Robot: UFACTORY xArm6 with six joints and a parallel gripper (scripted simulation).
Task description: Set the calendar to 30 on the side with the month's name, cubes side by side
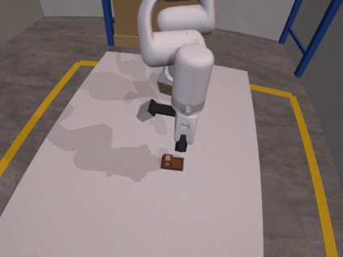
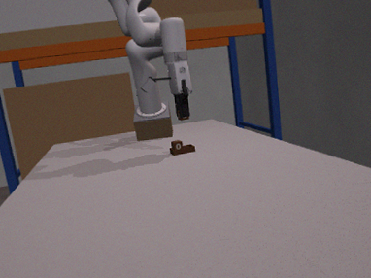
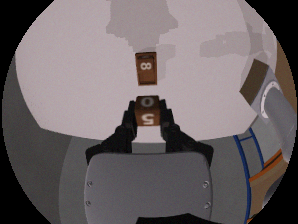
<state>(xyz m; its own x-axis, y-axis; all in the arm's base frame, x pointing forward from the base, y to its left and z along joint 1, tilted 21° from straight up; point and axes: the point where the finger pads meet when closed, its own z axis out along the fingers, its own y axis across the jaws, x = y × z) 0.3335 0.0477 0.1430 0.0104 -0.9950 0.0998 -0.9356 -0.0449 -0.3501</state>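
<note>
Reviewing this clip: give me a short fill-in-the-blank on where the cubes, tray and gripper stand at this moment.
1. The gripper is shut on one ____.
2. The held cube hangs ____ the table, not touching it.
3. The tray holds ____ cube, at its left end in the top view.
4. In the wrist view, the held cube's face toward the camera shows the digit ____.

Missing words: cube; above; one; 5

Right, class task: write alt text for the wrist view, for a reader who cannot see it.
The gripper holds a brown cube between its dark fingers, with a 5 and a 0 showing on two faces. Beyond it, on the pale table, sits the tray with the other cube, showing an 8.
</note>
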